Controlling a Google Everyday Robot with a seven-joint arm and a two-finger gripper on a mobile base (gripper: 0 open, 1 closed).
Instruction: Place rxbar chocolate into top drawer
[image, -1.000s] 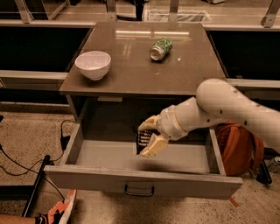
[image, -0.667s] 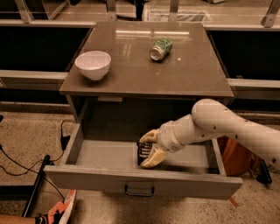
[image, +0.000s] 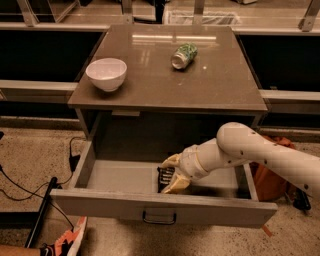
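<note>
- A brown bench (image: 220, 85) stood on a speckled floor, with the top drawer (image: 100, 205) pulled open beneath it.
- The rxbar chocolate (image: 163, 178) sat low inside the drawer, near the middle, just behind the front panel.
- The claw (image: 169, 175) was opening around the bar, one finger above it and one below.
- The white arm (image: 260, 155) reached in over the drawer's right side.
- Apart from the bar and the claw, only the drawer's bare grey floor showed.
- On the benchtop, a white bowl (image: 106, 74) stood at the left and a green drink can (image: 184, 55) lay on its side further back.
</note>
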